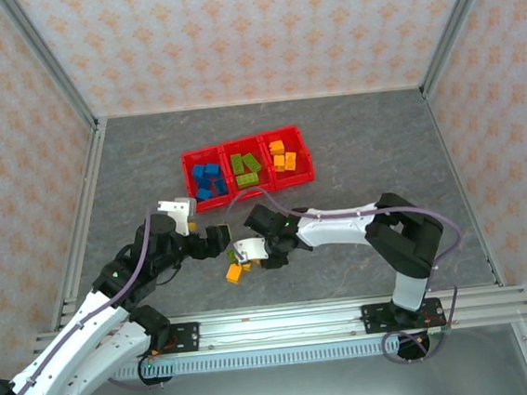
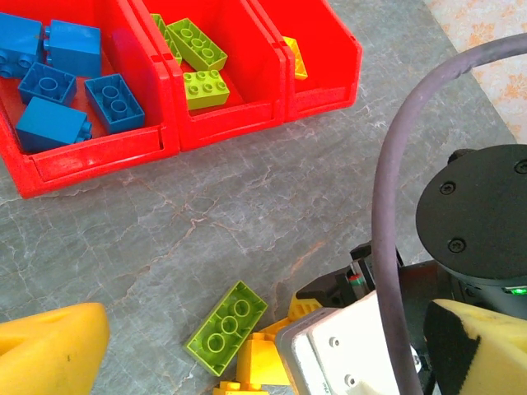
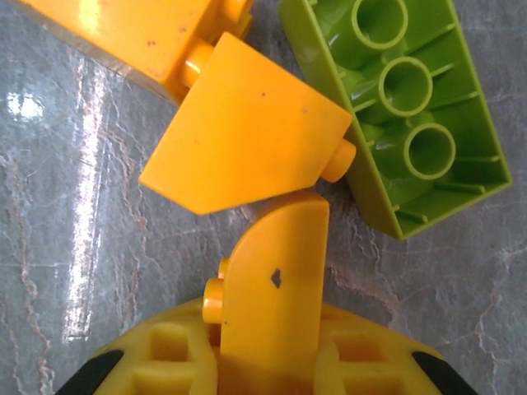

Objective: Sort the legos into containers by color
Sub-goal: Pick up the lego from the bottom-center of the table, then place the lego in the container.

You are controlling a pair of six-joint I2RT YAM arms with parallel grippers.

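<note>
My right gripper point(image 3: 272, 350) is shut on an orange-yellow lego point(image 3: 276, 271) that stands on edge on the table. Its tip touches a second orange-yellow lego point(image 3: 247, 136), with a third point(image 3: 123, 33) behind it. Beside them a lime green lego point(image 3: 403, 107) lies upside down, hollow side up. From above, my right gripper point(image 1: 250, 253) sits over this small pile point(image 1: 236, 272). My left gripper point(image 1: 213, 240) hangs open just to its left, holding nothing. The containers point(image 1: 188, 175) are three joined red bins farther back, with blue point(image 1: 208, 179), green point(image 1: 247, 166) and orange point(image 1: 283, 155) legos in them.
The left wrist view looks over the lime lego point(image 2: 226, 327) and the yellow legos point(image 2: 262, 362) next to my right arm's white wrist housing point(image 2: 362, 346), with a grey cable point(image 2: 395, 206) crossing. Patterned walls enclose the grey marbled tabletop point(image 1: 380, 149).
</note>
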